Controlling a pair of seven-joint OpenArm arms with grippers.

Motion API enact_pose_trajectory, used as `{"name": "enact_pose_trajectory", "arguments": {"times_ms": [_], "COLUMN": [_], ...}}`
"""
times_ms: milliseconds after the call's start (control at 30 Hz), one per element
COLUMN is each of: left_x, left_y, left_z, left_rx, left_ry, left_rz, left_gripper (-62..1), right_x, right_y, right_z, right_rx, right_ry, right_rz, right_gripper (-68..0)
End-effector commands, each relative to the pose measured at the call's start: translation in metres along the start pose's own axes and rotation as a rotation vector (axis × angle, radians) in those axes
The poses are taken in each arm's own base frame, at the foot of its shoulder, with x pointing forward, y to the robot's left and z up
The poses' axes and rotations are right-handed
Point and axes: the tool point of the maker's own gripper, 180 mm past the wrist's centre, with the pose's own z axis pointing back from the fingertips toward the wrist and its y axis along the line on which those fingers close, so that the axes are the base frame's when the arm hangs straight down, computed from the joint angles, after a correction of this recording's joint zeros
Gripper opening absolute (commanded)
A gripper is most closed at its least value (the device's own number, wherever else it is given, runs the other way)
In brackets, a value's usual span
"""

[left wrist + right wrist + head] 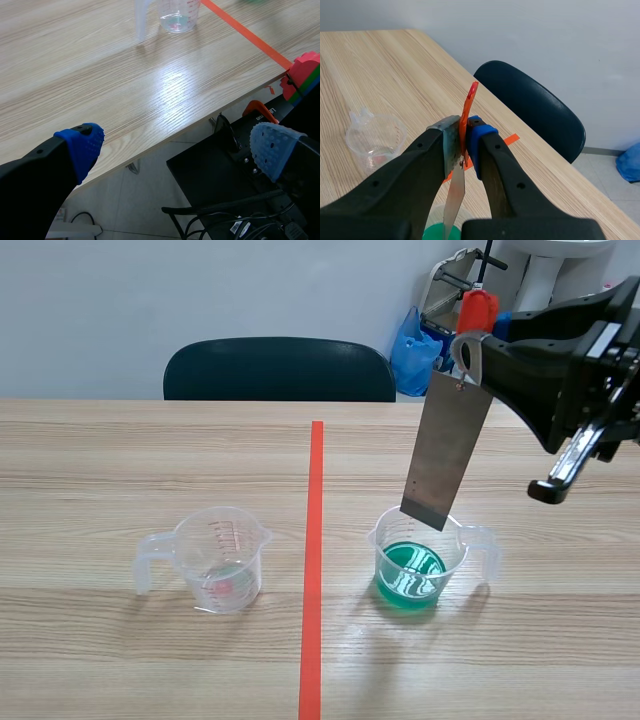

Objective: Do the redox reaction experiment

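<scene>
1. The left hand [175, 145] is released, its blue-padded fingers wide apart, hanging out past the edge of the light wooden worktop [100, 75].
2. A clear plastic measuring cup with a handle [220, 562] stands left of the orange-red tape line [316, 540], with a little clear liquid at its bottom.
3. Right of the line stands a second clear plastic cup holding green liquid [412, 570].
4. A flat grey metal strip [447, 455] hangs tilted, its lower edge at that cup's mouth.
5. The right hand [470, 352] is clenched on the strip's top end, with a thin orange-red piece [468, 107] pinched alongside.
</scene>
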Motion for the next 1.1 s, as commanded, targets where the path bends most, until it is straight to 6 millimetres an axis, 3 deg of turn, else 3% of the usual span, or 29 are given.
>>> {"name": "enact_pose_trajectory", "arguments": {"times_ms": [0,1067], "left_x": [0.0045,0.0045], "left_y": [0.0001,0.0001], "left_z": [-0.0019,-0.0019], "left_rx": [-0.004,-0.004], "left_ry": [-0.019,-0.019], "left_rz": [-0.004,-0.004], "left_gripper": [1.4,1.4], "right_x": [0.0123,0.0121], "right_y": [-0.0035,-0.0047], "right_z": [-0.0002,-0.0011], "right_rx": [-0.006,-0.007], "right_ry": [-0.039,-0.033], "right_rz": [0.016,0.022], "right_gripper": [-66.9,-66.9]}}
